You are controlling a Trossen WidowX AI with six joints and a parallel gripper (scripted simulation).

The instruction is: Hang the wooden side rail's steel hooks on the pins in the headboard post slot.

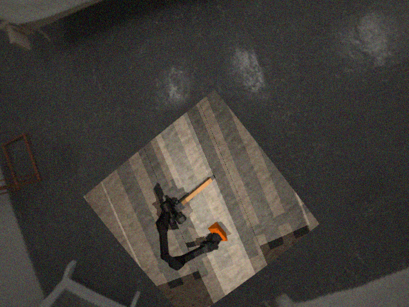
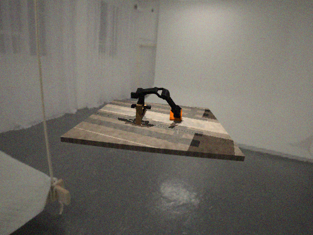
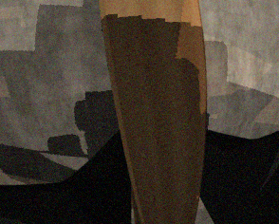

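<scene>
The light wooden rail (image 1: 197, 191) runs diagonally from my gripper (image 1: 178, 203) (image 2: 142, 106) in the overhead view. Its far end points up-right and looks low at the table; whether it touches is hard to tell. In the wrist view the rail (image 3: 157, 119) rises between the black fingers (image 3: 163, 158), partly in shadow. My gripper is shut on the rail. The brown post (image 2: 138, 114) stands upright in the exterior view, directly in front of the fingers. The rail's shaded side (image 2: 144, 113) shows just behind and right of it. Hooks, pins and slot are hidden, so their contact cannot be told.
The arm's orange base (image 1: 221, 231) (image 2: 172, 115) stands to the right of the post in the exterior view. The arm bends around and reaches over to the post. The patterned wooden table (image 1: 238, 187) (image 2: 106, 140) carries dark shadows near the gripper.
</scene>
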